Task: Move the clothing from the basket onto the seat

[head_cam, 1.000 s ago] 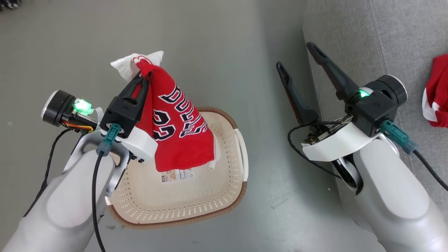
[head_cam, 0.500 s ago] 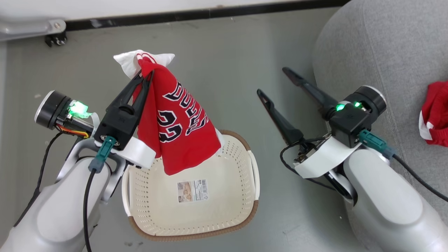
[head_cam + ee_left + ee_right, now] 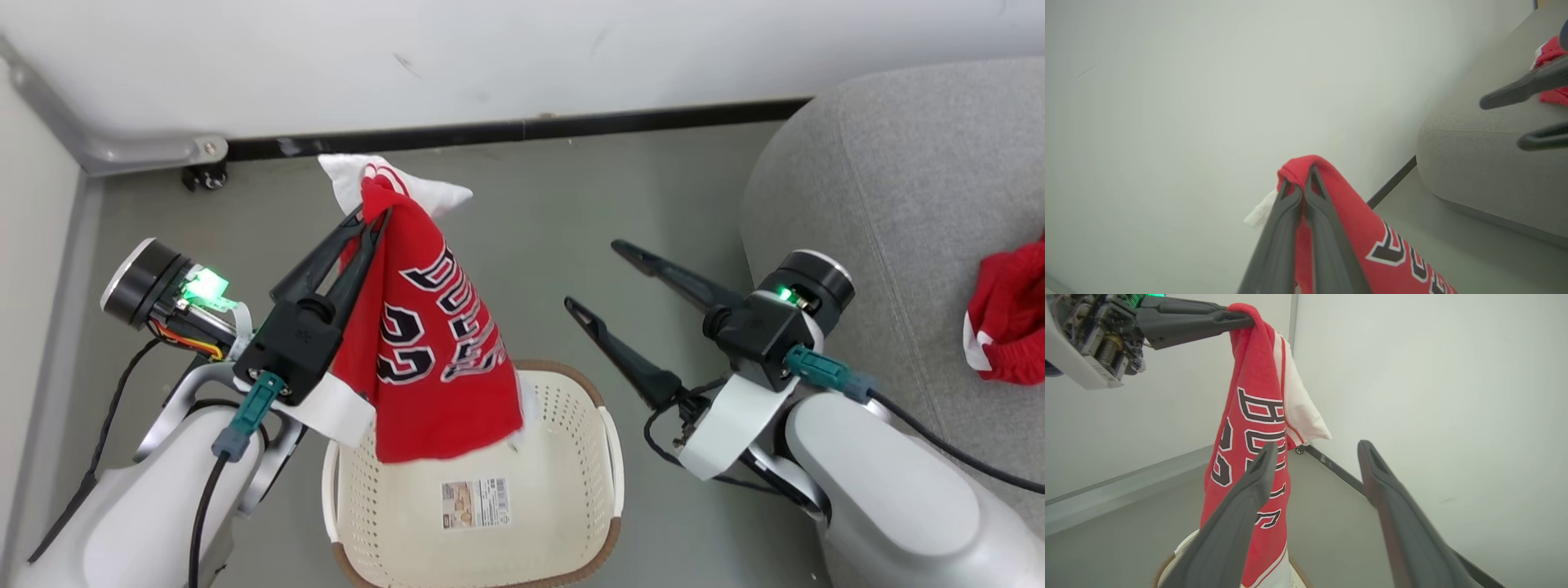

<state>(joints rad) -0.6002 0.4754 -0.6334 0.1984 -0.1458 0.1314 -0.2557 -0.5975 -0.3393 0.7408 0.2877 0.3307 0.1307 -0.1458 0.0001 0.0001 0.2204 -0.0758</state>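
Observation:
My left gripper (image 3: 367, 219) is shut on the top fold of the red jersey (image 3: 433, 343), which hangs down with its hem over the back of the cream basket (image 3: 611, 457). The basket's floor shows only its label. In the left wrist view the jersey (image 3: 1355, 220) drapes over the closed left gripper (image 3: 1299, 184). My right gripper (image 3: 594, 274) is open and holds nothing, pointing left towards the jersey (image 3: 1257, 408) from just beside the grey seat (image 3: 882, 188). A second piece of red clothing (image 3: 1008, 327) lies bunched on the seat at the right edge.
The basket stands on grey floor between my arms. A white wall with a black baseboard (image 3: 571, 126) runs across the back. A metal rail with a small caster (image 3: 204, 174) sits at the left corner. The seat's rounded corner is close to my right arm.
The head camera has tilted up, bringing the wall and baseboard into view. My right gripper has swung left, away from the seat. The left gripper still holds the jersey over the basket.

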